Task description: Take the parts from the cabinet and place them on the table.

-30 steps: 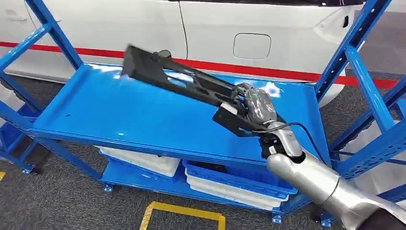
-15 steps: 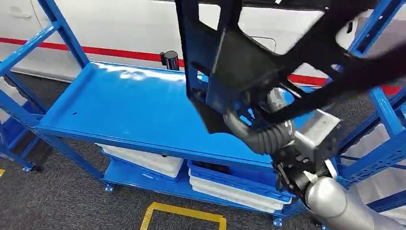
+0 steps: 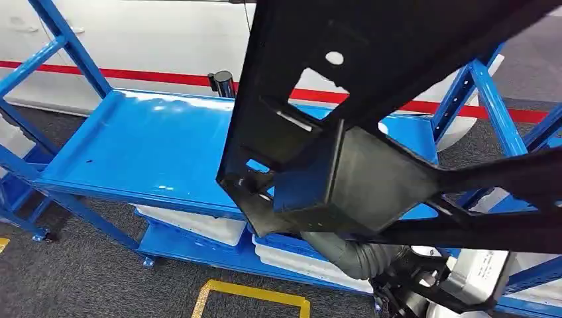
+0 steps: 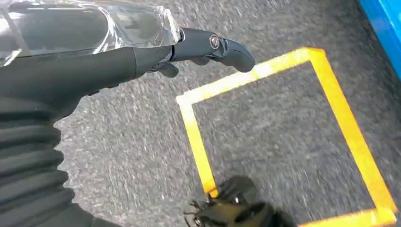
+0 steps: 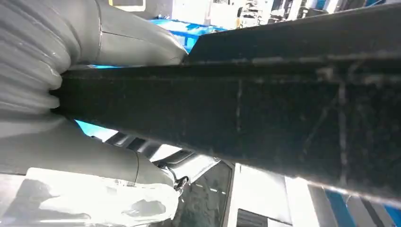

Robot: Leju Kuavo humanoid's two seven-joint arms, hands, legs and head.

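A large black plastic part (image 3: 371, 99) hangs close in front of the head camera, lifted clear of the blue cabinet shelf (image 3: 152, 146). My right hand (image 3: 358, 255) grips it from below, and the part hides most of that hand. In the right wrist view the grey thumb and the fingers (image 5: 94, 165) clamp the part's long black edge (image 5: 265, 118) from both sides. My left hand (image 4: 118, 61) hangs over the grey floor with its fingers (image 4: 213, 45) stretched out and nothing in them. A small black cylinder (image 3: 223, 81) stands at the shelf's back edge.
White trays (image 3: 199, 225) and a blue bin (image 3: 298, 242) sit on the cabinet's lower shelf. Blue uprights (image 3: 490, 99) frame the cabinet's right side. A white car with a red stripe (image 3: 152, 33) stands behind. Yellow tape (image 3: 252, 295) marks a square on the floor.
My right hand has lifted the black part off the shelf and swung it up towards the head camera, where it now covers much of the view. The camera has shifted slightly.
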